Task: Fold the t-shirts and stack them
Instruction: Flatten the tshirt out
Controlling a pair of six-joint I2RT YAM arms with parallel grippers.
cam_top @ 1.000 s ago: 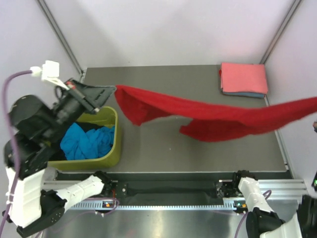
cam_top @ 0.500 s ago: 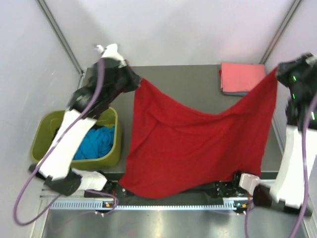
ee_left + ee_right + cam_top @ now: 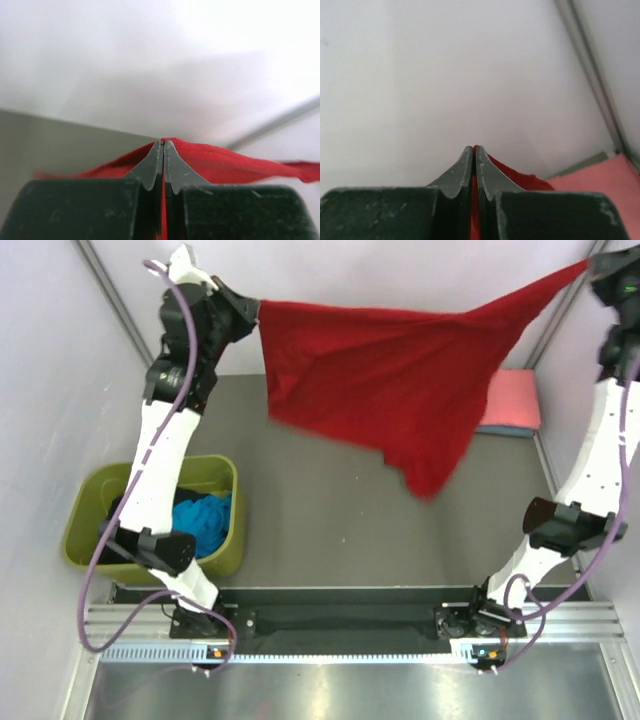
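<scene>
Pinching red t-shirt (image 3: 390, 375) at two ends with left gripper (image 3: 163, 146) and right gripper (image 3: 474, 151), both clamped tight; stretched aloft above table (image 3: 330, 510), near folded salmon-pink t-shirt (image 3: 517, 400).

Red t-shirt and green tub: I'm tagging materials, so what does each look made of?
Red t-shirt: soft matte knit cloth, probably cotton; it sags and creases while hanging. Olive-green tub: likely moulded plastic, smooth, faintly glossy; stiff walls, rounded rim.

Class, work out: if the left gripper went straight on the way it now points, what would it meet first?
Past the bright red cloth t-shirt pinched in its fingers, the left gripper would probably meet the plain white wall; how far off is unclear.
</scene>
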